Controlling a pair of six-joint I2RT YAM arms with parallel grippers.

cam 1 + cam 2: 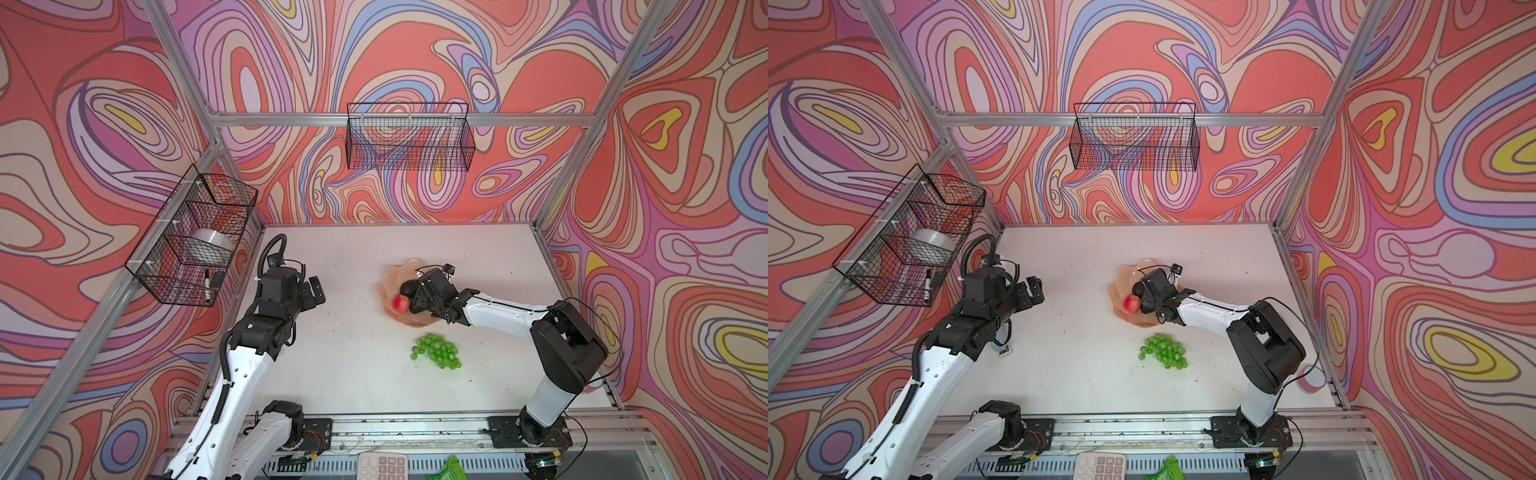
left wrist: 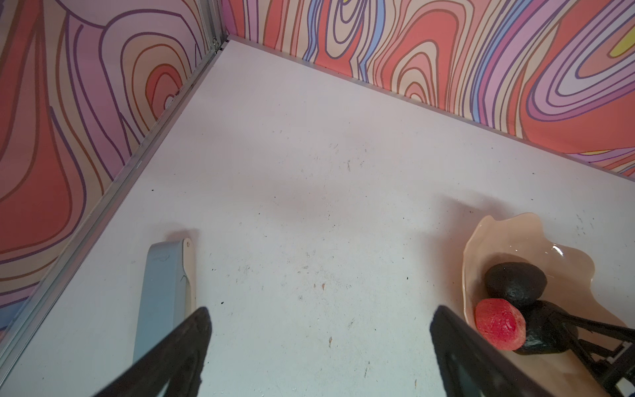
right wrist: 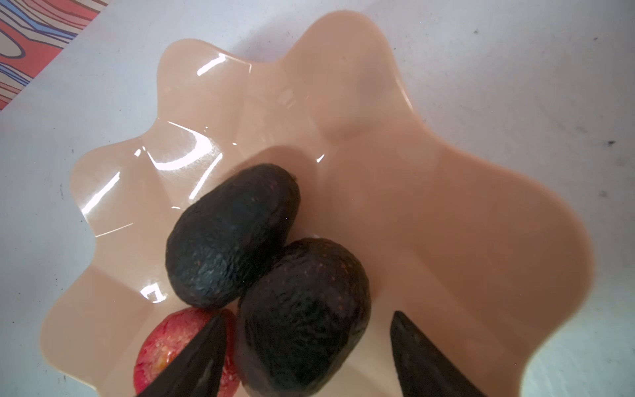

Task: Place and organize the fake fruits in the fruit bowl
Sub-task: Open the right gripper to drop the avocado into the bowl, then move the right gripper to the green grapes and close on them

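The scalloped glossy plastic bowl (image 3: 446, 223) is peach-pink. The pebbly avocado (image 3: 233, 237) and the second avocado (image 3: 305, 316) are near-black. The small round fruit (image 3: 161, 347) is red with yellowish flecks, and the translucent grape bunch (image 1: 437, 352) is green.

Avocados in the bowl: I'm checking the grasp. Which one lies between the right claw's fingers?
The nearer avocado in the right wrist view, flanked by the right claw; the farther avocado lies past its fingertips.

Both top views: high at the front, looking down over the whole table (image 1: 353, 374). Left wrist: low, facing a far corner. Right wrist: close above the bowl (image 3: 446, 206), seen in all four.
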